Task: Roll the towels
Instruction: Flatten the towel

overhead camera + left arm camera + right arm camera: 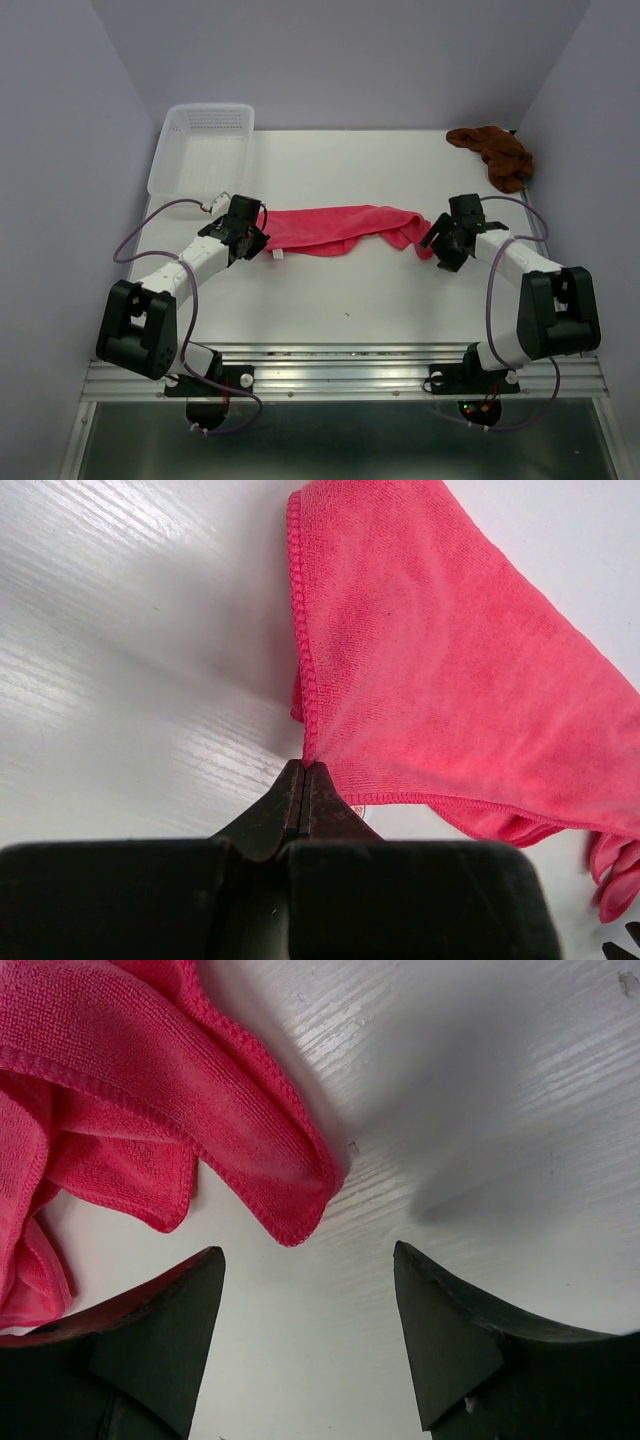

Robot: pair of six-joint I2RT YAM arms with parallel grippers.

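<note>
The bright pink-red towel (335,228) lies stretched in a long band across the middle of the table. My left gripper (262,235) is at its left end. In the left wrist view the jaws are pressed together, and my left gripper (305,767) pinches the hemmed edge of the pink towel (440,670). My right gripper (437,245) is at the towel's right end. There it stands open (308,1252), and a corner of the pink towel (285,1215) lies on the table just ahead of the fingertips, untouched. The rust brown towel (497,155) lies crumpled at the far right corner.
A white perforated basket (200,150) stands at the far left of the table. Pale walls close in the left, back and right sides. A metal rail (340,375) with both arm bases runs along the near edge.
</note>
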